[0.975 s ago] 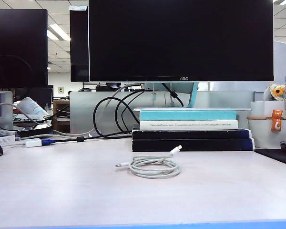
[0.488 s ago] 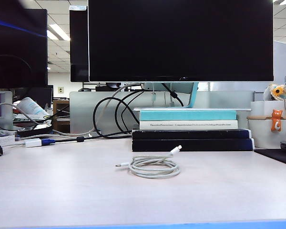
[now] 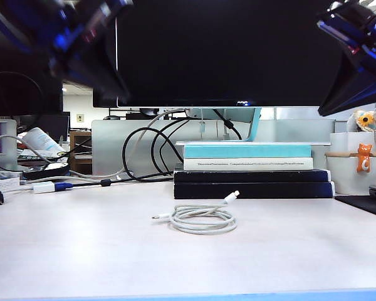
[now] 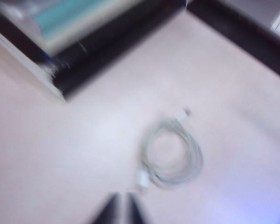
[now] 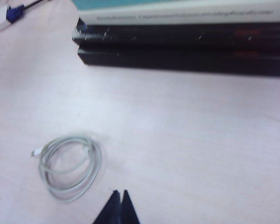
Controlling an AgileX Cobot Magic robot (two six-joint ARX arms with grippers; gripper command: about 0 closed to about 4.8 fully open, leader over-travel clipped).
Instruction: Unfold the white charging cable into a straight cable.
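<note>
Pale desk (image 3: pixel 81 251), coiled white charging cable (image 3: pixel 203 219), left end effector (image 4: pixel 121 207) and right end effector (image 5: pixel 118 205) aloft.

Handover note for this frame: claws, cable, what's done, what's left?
Left claw: high above the table, tips nearly together, empty.
Right claw: also high above the table, shut, empty.
White charging cable: coiled on the table before the stack of books, neither claw touching it.
Done: nothing unfolded.
Left: grasp both ends, pull the coil straight.
</note>
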